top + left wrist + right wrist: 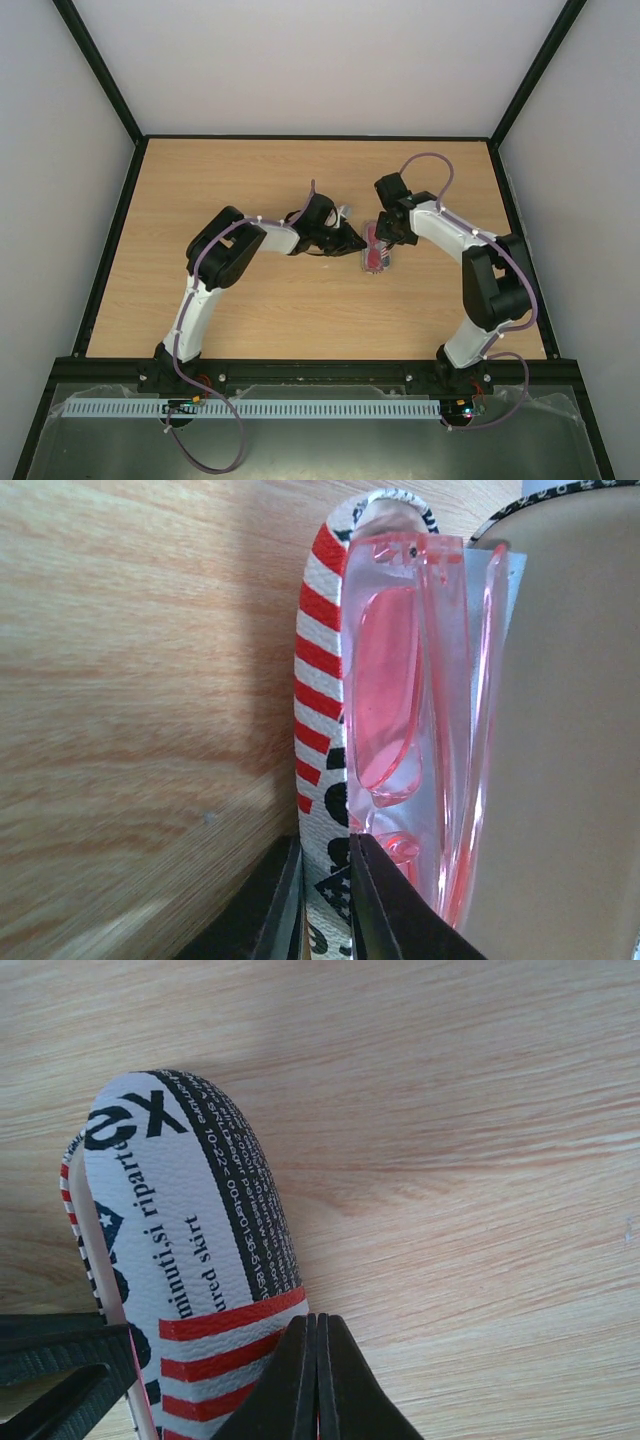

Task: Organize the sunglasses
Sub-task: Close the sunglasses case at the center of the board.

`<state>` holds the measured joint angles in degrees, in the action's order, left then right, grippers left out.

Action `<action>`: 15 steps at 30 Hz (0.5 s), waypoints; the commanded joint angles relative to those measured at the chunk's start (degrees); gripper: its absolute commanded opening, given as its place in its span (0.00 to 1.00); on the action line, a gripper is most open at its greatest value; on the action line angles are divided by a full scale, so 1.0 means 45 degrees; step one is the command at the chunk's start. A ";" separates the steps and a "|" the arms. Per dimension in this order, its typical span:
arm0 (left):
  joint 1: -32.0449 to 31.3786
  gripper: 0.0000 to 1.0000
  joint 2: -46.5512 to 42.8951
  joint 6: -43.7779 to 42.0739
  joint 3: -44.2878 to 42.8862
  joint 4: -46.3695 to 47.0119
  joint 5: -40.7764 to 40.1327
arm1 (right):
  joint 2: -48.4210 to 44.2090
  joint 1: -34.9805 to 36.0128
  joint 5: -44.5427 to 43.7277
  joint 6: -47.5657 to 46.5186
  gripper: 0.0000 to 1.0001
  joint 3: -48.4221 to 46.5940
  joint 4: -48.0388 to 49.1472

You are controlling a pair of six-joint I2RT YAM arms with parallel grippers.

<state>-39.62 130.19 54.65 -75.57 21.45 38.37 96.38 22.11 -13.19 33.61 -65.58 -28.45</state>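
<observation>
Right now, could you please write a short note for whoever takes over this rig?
Left gripper: closed on the case wall.
Right gripper: shut, against the outside of the lid; I cannot tell whether it pinches anything.
Sunglasses: lying inside the open case.
Done: sunglasses are in.
Left: close the lid, then release.

A light wooden tabletop (300,320) is enclosed by plain white wall panels (320,60), which are held in a black frame (102,75). Even, soft light is cast throughout. Along the near edge a white slotted strip (300,408), possibly a cable duct, is mounted.
</observation>
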 commanded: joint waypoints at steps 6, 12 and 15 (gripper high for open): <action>-0.0064 0.13 0.0870 -0.0290 -0.0068 -0.1056 -0.0295 | 0.0836 0.0810 0.0098 0.0216 0.01 -0.0890 -0.0608; -0.0064 0.12 0.0855 -0.0253 -0.0065 -0.0964 -0.0250 | 0.1098 0.1004 0.0099 0.0284 0.01 -0.0925 -0.0566; -0.0064 0.12 0.0835 -0.0260 -0.0032 -0.0925 -0.0236 | 0.1187 0.1020 0.0165 0.0286 0.01 -0.0878 -0.0519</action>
<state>-39.35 130.61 54.72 -76.14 21.28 39.00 99.24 24.82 -17.32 33.87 -69.06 -30.39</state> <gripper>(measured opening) 0.127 0.018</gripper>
